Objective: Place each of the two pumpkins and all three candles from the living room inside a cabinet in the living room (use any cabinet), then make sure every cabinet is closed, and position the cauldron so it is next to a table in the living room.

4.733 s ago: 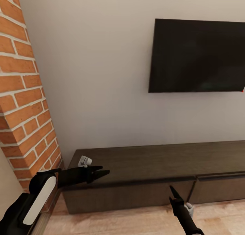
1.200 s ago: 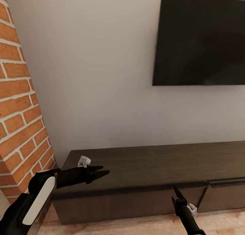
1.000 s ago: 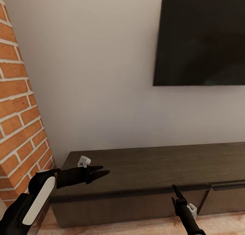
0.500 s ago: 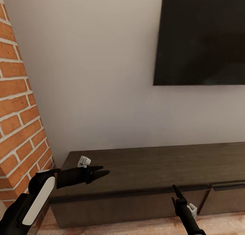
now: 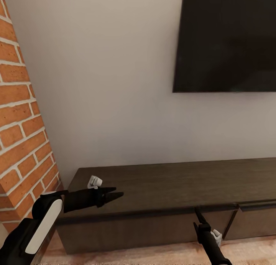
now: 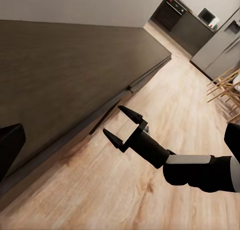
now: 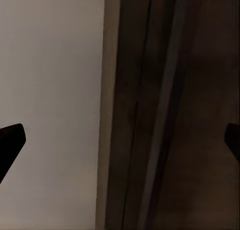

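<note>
Two grippers, both empty. Right gripper (image 5: 198, 215): black, pointed fingers, spread wide per the left wrist view (image 6: 124, 122); sits nearest, low, just before the cabinet (image 5: 168, 188) front. Left gripper (image 5: 115, 192): black, tapered, hovering over the cabinet's left end; it is spread.

One floor (image 5: 153, 255): pale wood planks, matte.

One cabinet: long, low, dark-brown wood grain, flat handleless fronts meeting at a narrow seam (image 5: 230, 223) beside the right gripper.

One brick pillar (image 5: 19, 134), far left: rough orange brick, pale mortar.

One wall-mounted screen (image 5: 226, 40), far right: flat, black, glossy.

Risks, judged: handleless fronts offer little purchase, so a fingertip may slip off the seam; the left arm, close to the top, may scrape it.
</note>
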